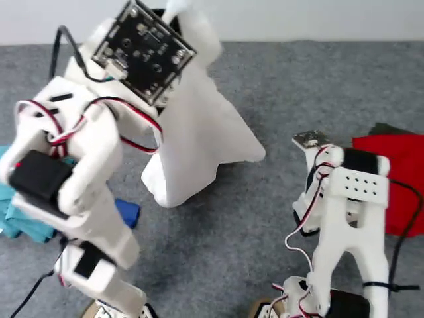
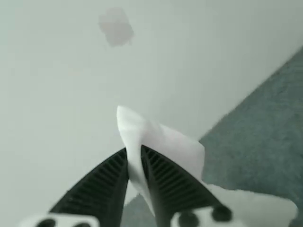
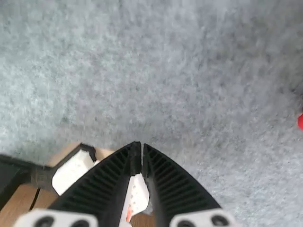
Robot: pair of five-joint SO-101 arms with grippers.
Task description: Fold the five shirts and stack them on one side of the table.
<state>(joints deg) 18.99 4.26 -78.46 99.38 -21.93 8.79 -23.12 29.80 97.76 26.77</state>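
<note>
A white shirt [image 1: 195, 132] hangs from high up near the back wall, its lower edge brushing the grey table. My left gripper [image 2: 134, 156] is shut on a top corner of the white shirt [image 2: 156, 142], lifted well above the table. The left arm [image 1: 86, 159] rises over the left half of the table. My right gripper [image 3: 141, 150] is shut with nothing in it, low over bare grey felt near the table's front. The right arm [image 1: 348, 199] stands at the right front. A red shirt [image 1: 397, 179] lies at the right edge. A teal shirt [image 1: 16, 212] lies at the left edge.
A blue piece of cloth [image 1: 127, 213] peeks out beside the left arm. A dark green shirt [image 1: 391, 130] shows behind the red one. The grey felt [image 1: 225, 252] is bare between the two arms. The wooden table edge [image 3: 19, 208] runs by the right arm's base.
</note>
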